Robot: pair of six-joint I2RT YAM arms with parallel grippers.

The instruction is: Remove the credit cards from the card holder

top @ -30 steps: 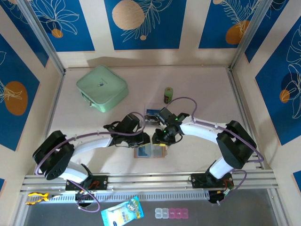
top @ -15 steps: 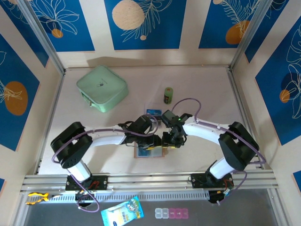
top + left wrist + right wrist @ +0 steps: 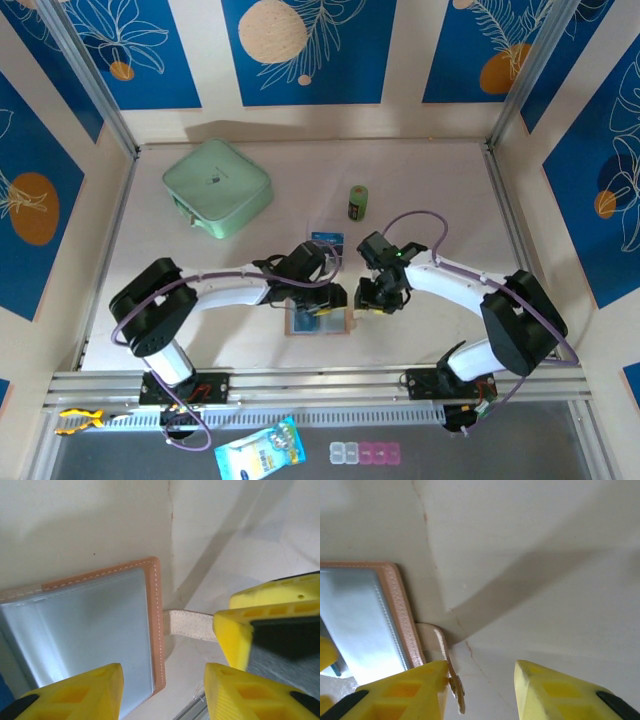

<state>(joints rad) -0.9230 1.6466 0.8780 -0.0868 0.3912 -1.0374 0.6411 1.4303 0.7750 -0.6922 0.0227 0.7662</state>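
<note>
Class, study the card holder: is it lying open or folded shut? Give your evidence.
Open. The card holder shows its clear sleeve face up inside a stitched tan border; its strap lies unfastened.

This is a robotics laboratory cell, not a home or a shop. A pale table (image 3: 430, 180) is closed in on three sides by light walls, and on these walls hang printed blue panels (image 3: 305, 50) with white leaves and orange circles. Bare aluminium posts (image 3: 95, 90) stand at the corners. At the near edge an aluminium rail (image 3: 320, 385) carries two white-and-black robot arms, the left arm (image 3: 215, 292) and the right arm (image 3: 450, 280), with purple cables looping along them. A white slotted cable duct (image 3: 380, 415) runs just beside the rail. On the table lie a few small everyday things: a card holder (image 3: 318, 322), a mint-green case (image 3: 217, 187) and a small green cylinder (image 3: 358, 202).
</note>
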